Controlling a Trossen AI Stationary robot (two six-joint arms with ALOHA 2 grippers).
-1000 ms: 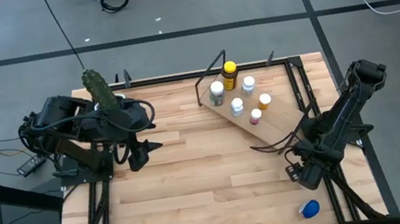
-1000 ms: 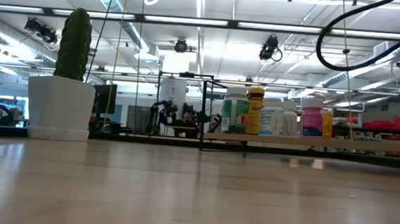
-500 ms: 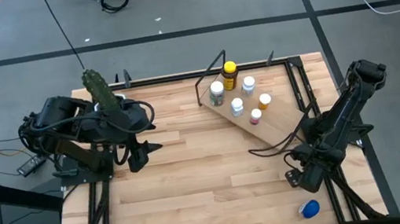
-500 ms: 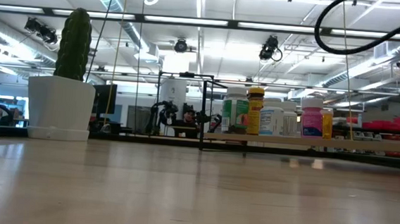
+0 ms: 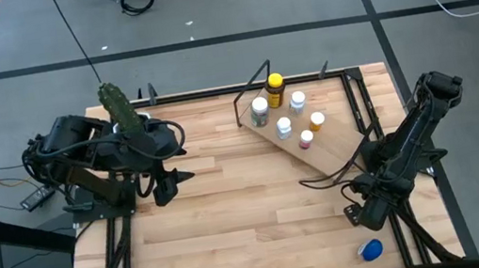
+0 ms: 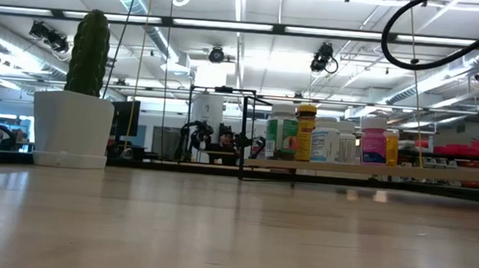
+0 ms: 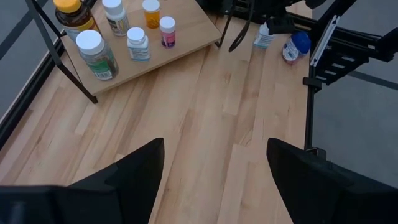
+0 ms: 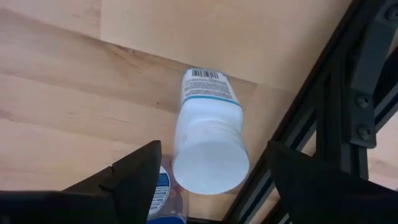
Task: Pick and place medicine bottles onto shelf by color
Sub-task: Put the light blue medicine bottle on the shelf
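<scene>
The light-wood shelf (image 5: 337,146) stands at the far right and carries several bottles, among them the yellow-capped one (image 5: 275,84), an orange one (image 5: 316,120) and a pink-labelled one (image 5: 306,138). A white-capped bottle (image 8: 209,124) stands upright on the table by the right frame rail. My right gripper (image 5: 360,218) is open, with one finger on either side of this bottle's cap, and touches nothing. A blue-capped bottle (image 5: 369,250) lies just beyond it, near the table's front right corner. My left gripper (image 5: 176,183) is open and empty at the table's left.
A white pot with a green cactus (image 5: 122,109) stands at the far left, close to my left arm. The black frame rail (image 8: 323,124) runs close beside the standing bottle. The shelf's thin black frame (image 5: 248,95) rises at its far end.
My right gripper has edged a little toward the table's near edge, over the standing white-capped bottle. The bottles have stayed where they were.
</scene>
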